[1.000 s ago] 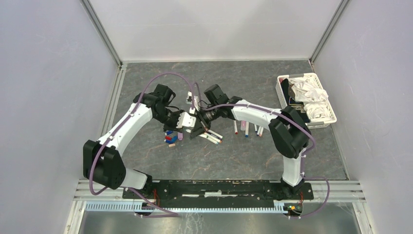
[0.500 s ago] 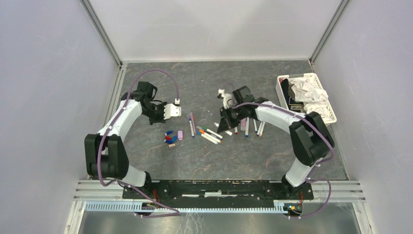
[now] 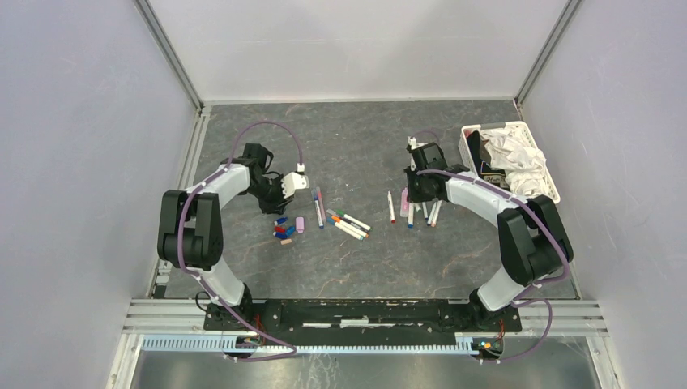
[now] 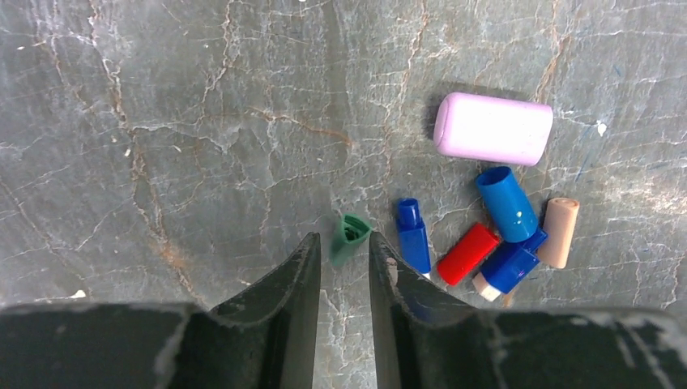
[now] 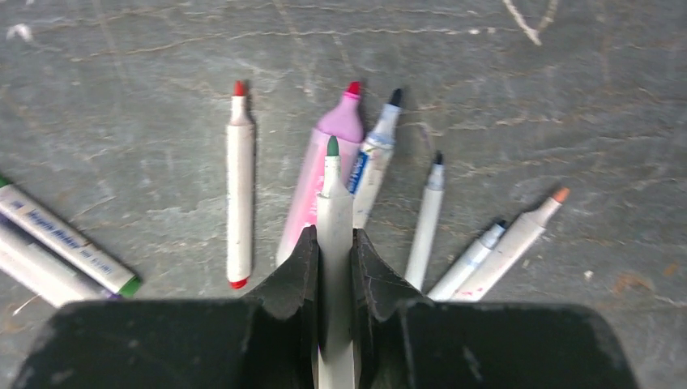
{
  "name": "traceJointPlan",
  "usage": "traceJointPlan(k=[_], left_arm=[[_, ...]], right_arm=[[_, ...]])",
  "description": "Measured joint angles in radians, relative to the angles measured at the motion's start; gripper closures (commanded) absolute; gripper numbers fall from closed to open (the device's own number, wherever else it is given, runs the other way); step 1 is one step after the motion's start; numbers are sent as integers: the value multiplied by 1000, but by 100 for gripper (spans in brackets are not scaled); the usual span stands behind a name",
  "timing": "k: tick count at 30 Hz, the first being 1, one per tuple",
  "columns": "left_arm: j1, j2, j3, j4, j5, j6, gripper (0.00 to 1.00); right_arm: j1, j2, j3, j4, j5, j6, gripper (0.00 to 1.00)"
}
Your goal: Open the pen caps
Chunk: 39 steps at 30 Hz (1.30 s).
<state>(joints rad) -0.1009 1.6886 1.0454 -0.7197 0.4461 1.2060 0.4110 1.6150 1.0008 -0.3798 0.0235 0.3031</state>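
Observation:
Loose pen caps [image 3: 285, 229] lie in a small pile left of centre: a fat pink one [image 4: 492, 128], blue ones [image 4: 506, 203], a red one [image 4: 468, 253] and a peach one [image 4: 559, 232]. My left gripper [image 3: 285, 186] hovers just above them. In the left wrist view its jaws [image 4: 344, 237] stand slightly apart, with a green cap [image 4: 350, 235] loose at their tips. My right gripper [image 3: 415, 193] is shut [image 5: 333, 233] on a white pen with a bare green tip [image 5: 334, 203], held over a row of uncapped pens [image 5: 240, 186] on the table.
More uncapped pens [image 3: 340, 220] lie between the two arms. A white basket [image 3: 552, 185] full of white cloth stands at the right, close behind the right arm. Grey walls enclose the dark stone-patterned table.
The grippers, together at the centre a second ago, have drawn apart. The left went to the cap pile and opened, letting the green cap go. The right carried the pen to the right-hand row.

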Motion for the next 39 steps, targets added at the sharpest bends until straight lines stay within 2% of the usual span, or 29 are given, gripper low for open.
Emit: traceJointPlan(k=[7, 12, 19, 20, 21, 25, 26, 27, 28, 32, 39], left_arm=[[-6, 4, -5, 3, 11, -21, 58], [-6, 4, 22, -41, 43, -48, 51], [-6, 0, 224, -145, 96, -139, 42], [-6, -4, 264, -158, 103, -161, 28], [-6, -12, 293, -166, 108, -176, 20], [-5, -65, 383, -195, 111, -244, 16], [-5, -77, 397, -200, 111, -259, 13], [-5, -90, 412, -205, 110, -275, 2], [-5, -103, 424, -209, 109, -292, 0], [-1, -145, 466, -216, 105, -359, 0], [0, -177, 483, -231, 105, -420, 0]], right_arm=[[0, 2, -6, 5, 117, 7, 91], [0, 6, -15, 13, 144, 6, 76], [0, 22, -20, 15, 143, 5, 69], [0, 22, -20, 16, 143, 5, 69], [0, 22, -20, 17, 143, 5, 69], [1, 19, -20, 16, 140, 6, 67], [4, 16, -20, 16, 140, 6, 66], [8, 11, -20, 16, 140, 6, 65], [13, 5, -20, 17, 141, 6, 65], [90, -19, -14, 26, 136, -13, 64], [335, 47, 79, 66, 67, -100, 63]])
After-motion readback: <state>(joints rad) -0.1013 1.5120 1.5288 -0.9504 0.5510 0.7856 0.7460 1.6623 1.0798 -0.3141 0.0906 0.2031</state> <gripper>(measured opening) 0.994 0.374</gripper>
